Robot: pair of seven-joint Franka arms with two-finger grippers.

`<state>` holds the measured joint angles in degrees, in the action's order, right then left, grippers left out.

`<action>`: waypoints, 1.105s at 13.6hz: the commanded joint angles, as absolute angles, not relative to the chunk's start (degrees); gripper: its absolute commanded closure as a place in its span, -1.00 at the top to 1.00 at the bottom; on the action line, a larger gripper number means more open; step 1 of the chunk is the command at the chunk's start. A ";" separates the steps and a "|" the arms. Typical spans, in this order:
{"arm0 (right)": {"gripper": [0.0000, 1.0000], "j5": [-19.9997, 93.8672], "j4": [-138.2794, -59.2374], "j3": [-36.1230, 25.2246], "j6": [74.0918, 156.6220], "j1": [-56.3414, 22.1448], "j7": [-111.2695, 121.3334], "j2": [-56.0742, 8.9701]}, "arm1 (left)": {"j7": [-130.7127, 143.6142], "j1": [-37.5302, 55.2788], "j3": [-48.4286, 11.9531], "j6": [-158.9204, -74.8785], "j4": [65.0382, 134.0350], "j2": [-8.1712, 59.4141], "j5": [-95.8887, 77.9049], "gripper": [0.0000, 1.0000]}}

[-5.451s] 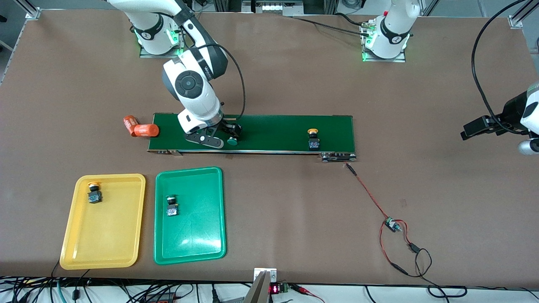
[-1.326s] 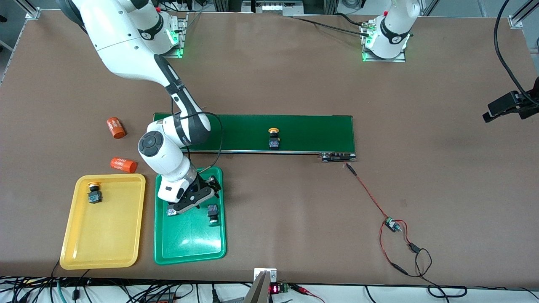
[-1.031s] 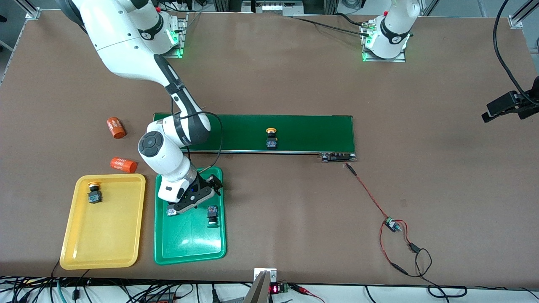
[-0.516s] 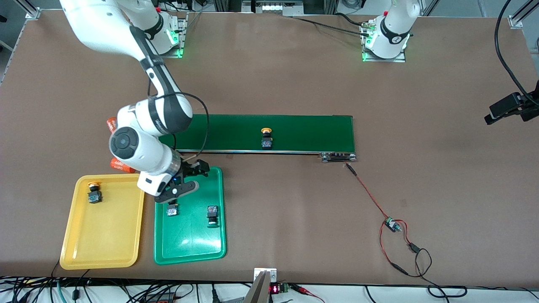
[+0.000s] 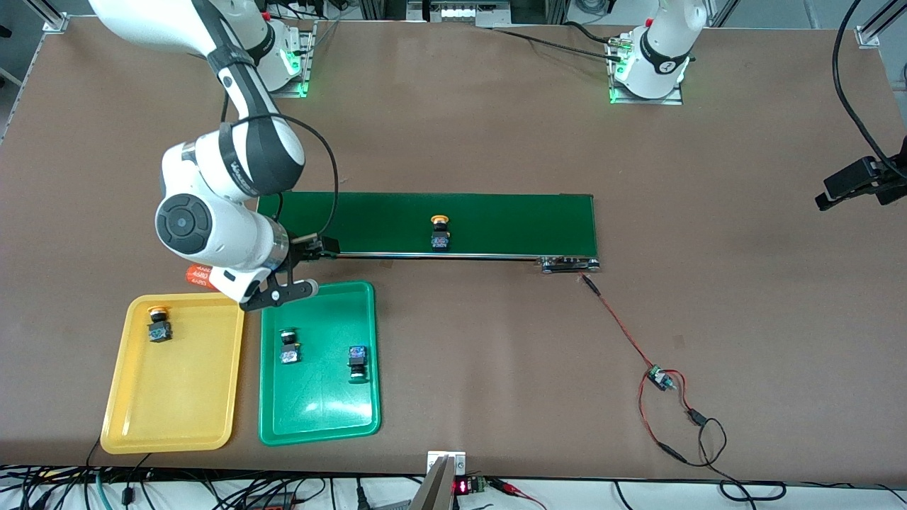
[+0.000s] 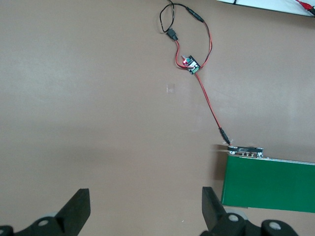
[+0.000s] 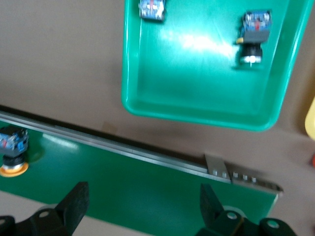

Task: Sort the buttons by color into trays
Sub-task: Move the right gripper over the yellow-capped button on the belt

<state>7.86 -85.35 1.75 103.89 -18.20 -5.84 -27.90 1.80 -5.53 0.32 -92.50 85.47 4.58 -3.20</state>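
- Our right gripper [image 5: 301, 268], jaws wide and empty, hangs over the brown counter [image 5: 496, 354] between the long dark-green conveyor belt [image 5: 496, 223] and the shallow green plastic tray [image 5: 319, 411].
- Two black-bodied green buttons [image 5: 288, 347] [image 5: 358, 362] lie in that tray; one black-bodied yellow-capped button [image 5: 159, 324] lies in the shallow yellow plastic tray [image 5: 170, 418].
- The last yellow-capped button [image 5: 440, 232] sits mid-belt, seemingly cap toward the bases.
- We should straddle its blocky body, not the round cap, and close squarely.
- Our left gripper [image 6: 142, 211] waits open and empty over bare counter off the belt's end.
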 commanded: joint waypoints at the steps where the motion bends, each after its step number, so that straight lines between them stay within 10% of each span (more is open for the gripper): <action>1: 1.00 8.70 -86.84 1.23 97.85 -18.63 -9.66 -24.27 | 1.23 -5.80 0.44 -92.02 83.67 5.36 -4.39 1.00; 15: 1.00 8.96 -89.12 1.32 97.03 -20.04 -12.74 -24.34 | 1.32 -5.80 0.35 -91.76 83.67 5.27 -4.31 1.00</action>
